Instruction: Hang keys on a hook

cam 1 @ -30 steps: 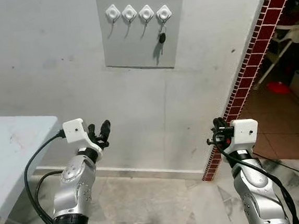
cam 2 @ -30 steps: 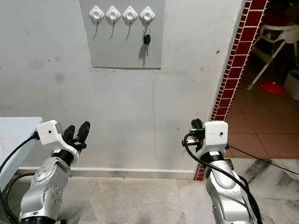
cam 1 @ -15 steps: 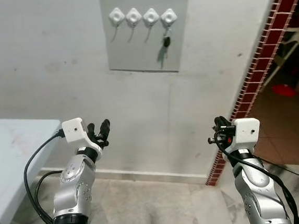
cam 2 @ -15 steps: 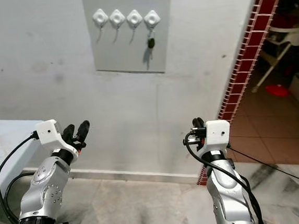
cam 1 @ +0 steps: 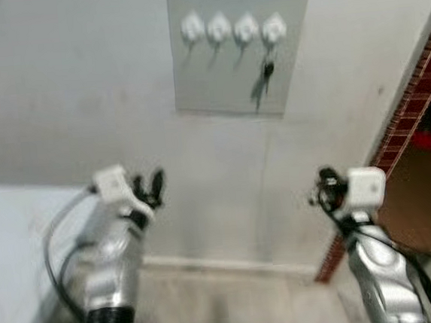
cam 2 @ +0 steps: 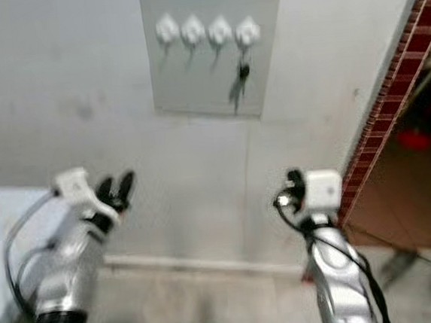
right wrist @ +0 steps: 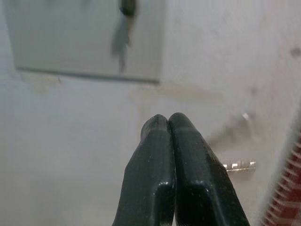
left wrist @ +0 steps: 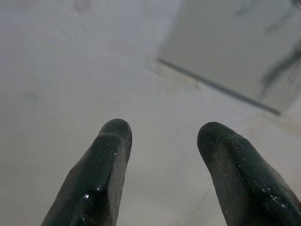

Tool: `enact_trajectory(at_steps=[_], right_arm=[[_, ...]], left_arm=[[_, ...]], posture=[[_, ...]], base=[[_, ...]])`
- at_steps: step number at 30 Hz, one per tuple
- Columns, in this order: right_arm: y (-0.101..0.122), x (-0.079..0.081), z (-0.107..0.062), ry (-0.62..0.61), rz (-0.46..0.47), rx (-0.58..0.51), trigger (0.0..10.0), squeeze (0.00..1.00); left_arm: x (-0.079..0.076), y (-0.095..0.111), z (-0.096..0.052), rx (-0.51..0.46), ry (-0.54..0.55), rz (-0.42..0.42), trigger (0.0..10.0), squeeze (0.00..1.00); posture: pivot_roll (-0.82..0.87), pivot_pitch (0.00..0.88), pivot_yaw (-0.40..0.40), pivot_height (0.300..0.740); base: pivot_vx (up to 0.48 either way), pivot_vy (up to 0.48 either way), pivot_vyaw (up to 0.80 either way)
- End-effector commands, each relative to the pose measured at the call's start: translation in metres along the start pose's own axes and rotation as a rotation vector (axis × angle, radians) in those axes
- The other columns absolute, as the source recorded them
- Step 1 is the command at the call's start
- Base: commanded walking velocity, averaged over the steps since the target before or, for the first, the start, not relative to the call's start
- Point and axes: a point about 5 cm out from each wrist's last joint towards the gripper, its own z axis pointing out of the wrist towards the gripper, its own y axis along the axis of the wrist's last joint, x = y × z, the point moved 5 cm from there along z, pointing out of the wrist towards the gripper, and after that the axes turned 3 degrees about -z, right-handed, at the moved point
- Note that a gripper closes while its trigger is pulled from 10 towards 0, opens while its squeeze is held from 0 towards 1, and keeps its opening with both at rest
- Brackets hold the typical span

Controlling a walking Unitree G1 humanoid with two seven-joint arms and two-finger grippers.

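4 white hooks (cam 1: 231,29) on grey wall board (cam 1: 216,86), keys (cam 1: 267,71) already hung at 1 o'clock; left gripper (left wrist: 162,136) spread empty, right gripper (right wrist: 168,123) pinched on keys; best carry them to a free hook.

No text, label, brand or number can be read anywhere — the head views are blurred, and the grey panel (cam 1: 242,47) with its white hooks (cam 1: 232,28) carries no legible marking.

Pale wall (cam 1: 81,90), red-tiled edge (cam 1: 415,110)
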Motion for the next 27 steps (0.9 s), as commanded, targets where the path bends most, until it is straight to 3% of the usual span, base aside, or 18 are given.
enact_trajectory(at_steps=[1,14,27], right_arm=[[0.006,0.0126,0.0037,0.034,0.017,-0.019,10.0,0.0],[0.0064,0.0144,0.0039,0.033,0.024,-0.022,10.0,0.0],[0.0055,0.0164,0.0039,0.036,0.029,-0.021,10.0,0.0]], left_arm=[[0.0135,0.0071,-0.0029,-0.016,0.035,0.017,10.0,0.0],[0.0059,0.0083,-0.0016,-0.01,-0.001,0.144,10.0,0.0],[0.0042,0.006,-0.0022,-0.003,-0.007,0.164,10.0,0.0]], posture=[[0.04,0.0,-0.053,0.74],[0.04,0.0,-0.048,0.74],[0.04,0.0,-0.047,0.74]], base=[[0.352,0.326,0.0],[0.453,0.046,0.0],[0.48,0.0,0.0]])
